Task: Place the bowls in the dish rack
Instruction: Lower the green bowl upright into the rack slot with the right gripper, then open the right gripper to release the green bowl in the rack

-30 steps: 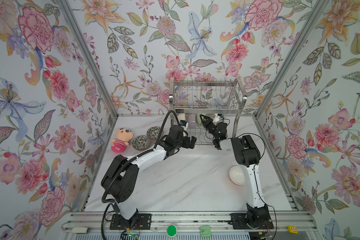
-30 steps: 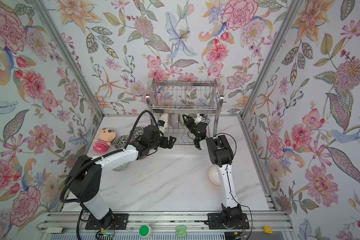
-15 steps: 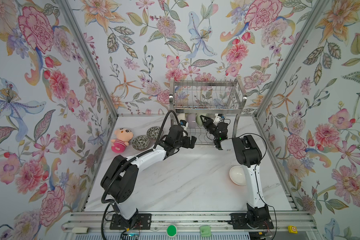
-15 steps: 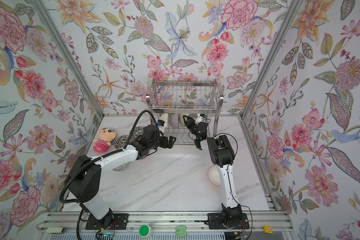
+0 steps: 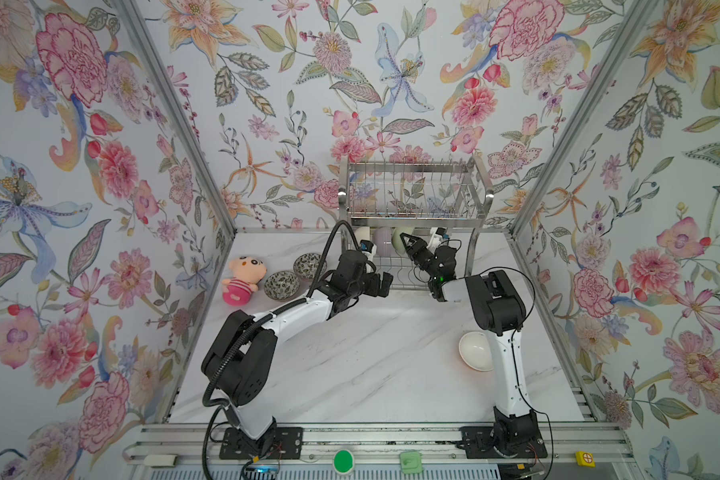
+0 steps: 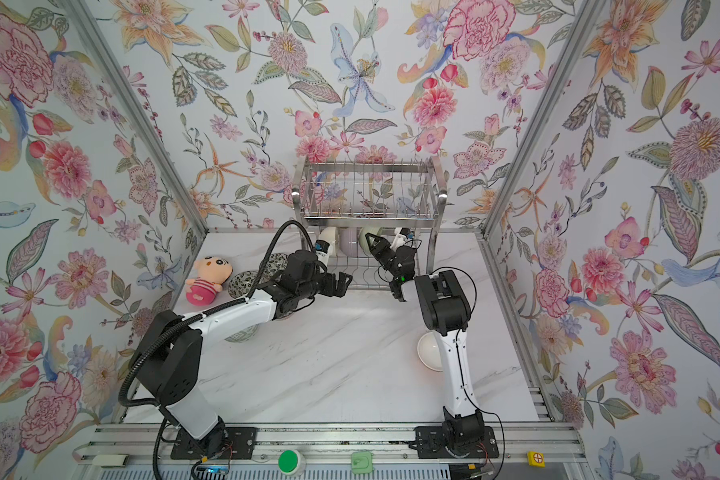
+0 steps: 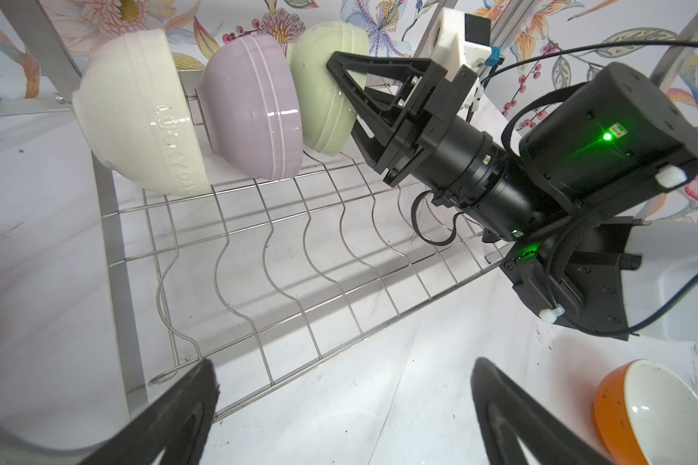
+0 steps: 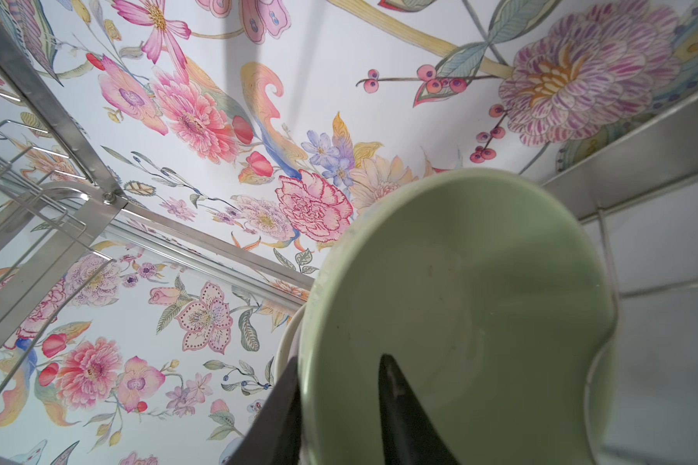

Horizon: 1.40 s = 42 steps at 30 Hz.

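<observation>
The dish rack (image 5: pixel 412 195) stands against the back wall. On its lower wire shelf (image 7: pixel 299 249) three bowls rest on edge in a row: cream (image 7: pixel 138 116), lilac (image 7: pixel 254 108) and pale green (image 7: pixel 323 80). My right gripper (image 8: pixel 339 358) reaches under the top tier and straddles the green bowl's (image 8: pixel 460 302) rim. One finger is outside and one inside, with a visible gap, so it is open. My left gripper (image 7: pixel 343 374) hangs open and empty at the shelf's front edge. A white bowl with an orange outside (image 5: pixel 474 351) sits on the table by the right arm.
A pink plush doll (image 5: pixel 242 278) lies at the back left beside two dark leaf-patterned bowls (image 5: pixel 281 284) (image 5: pixel 306 266). Another patterned bowl (image 6: pixel 242 334) peeks out under the left arm. The rack's flat legs (image 7: pixel 113 257) and upper tier (image 6: pixel 370 195) hem in the shelf.
The right gripper's jaws have spread apart round the green bowl's rim. Both arms have stayed almost still.
</observation>
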Tool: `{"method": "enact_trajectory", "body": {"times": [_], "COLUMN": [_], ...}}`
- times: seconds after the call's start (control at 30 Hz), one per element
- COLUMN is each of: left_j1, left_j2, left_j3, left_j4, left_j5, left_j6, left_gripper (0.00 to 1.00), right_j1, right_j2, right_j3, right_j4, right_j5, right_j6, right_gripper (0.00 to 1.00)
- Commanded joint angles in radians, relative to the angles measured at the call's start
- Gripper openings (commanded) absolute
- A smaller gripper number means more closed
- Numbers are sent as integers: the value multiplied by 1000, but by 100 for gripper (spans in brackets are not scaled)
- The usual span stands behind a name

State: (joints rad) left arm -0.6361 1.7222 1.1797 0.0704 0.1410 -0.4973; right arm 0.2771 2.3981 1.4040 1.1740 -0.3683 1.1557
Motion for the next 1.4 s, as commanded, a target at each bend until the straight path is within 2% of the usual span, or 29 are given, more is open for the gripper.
{"method": "enact_trajectory", "body": {"times": [0.0, 0.83, 1.37], "left_j1": [-7, -26, -30], "left_j2": [-30, -52, -68], "left_j3": [3, 7, 1], "left_j4": [-8, -23, -30], "left_j5": [-26, -46, -60], "left_j6": [-11, -10, -5], "left_gripper": [99, 99, 99], "right_j1": [-13, -18, 6], "right_j2": [-49, -132, -210], "right_j3": [-23, -83, -127], "right_j4": [-25, -40, -135], "right_j5": [-5, -2, -14], "right_j6": [-22, -68, -176], "right_gripper": [35, 39, 40]}}
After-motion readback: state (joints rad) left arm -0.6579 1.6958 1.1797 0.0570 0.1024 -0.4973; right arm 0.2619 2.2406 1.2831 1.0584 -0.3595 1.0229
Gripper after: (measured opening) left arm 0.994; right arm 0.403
